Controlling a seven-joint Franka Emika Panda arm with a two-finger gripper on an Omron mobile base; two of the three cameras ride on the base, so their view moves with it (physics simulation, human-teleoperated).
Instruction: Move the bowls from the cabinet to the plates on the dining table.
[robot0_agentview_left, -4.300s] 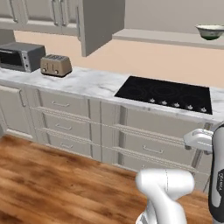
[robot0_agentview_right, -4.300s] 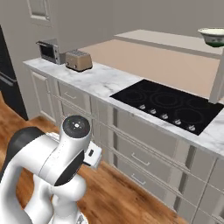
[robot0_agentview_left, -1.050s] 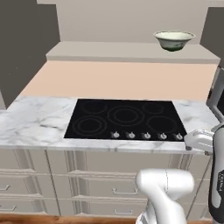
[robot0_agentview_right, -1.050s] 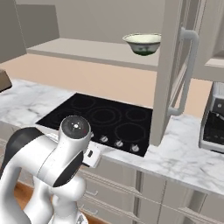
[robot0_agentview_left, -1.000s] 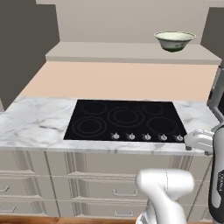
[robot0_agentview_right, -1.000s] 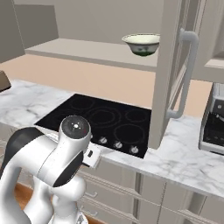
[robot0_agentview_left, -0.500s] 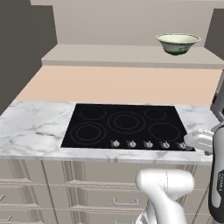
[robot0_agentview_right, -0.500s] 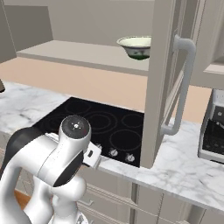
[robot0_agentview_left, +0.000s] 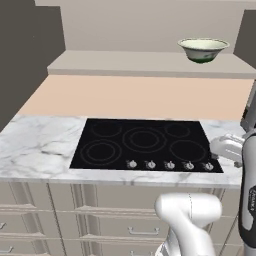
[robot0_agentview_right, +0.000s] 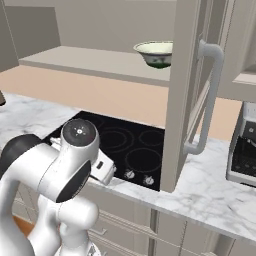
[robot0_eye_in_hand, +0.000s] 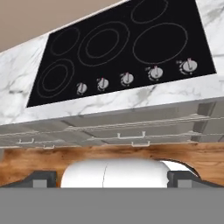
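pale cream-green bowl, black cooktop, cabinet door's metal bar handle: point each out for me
pale cream-green bowl (robot0_agentview_left: 203, 49): left base view, outer side wall
black cooktop (robot0_agentview_left: 145, 144): left base view, glass between the rings
metal bar handle (robot0_agentview_right: 209, 97): right base view, middle of the bar

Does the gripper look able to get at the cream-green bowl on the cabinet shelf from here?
Probably yes: the cabinet door stands open and nothing sits in front of the bowl, but the arm is folded low, so it needs a long raise.
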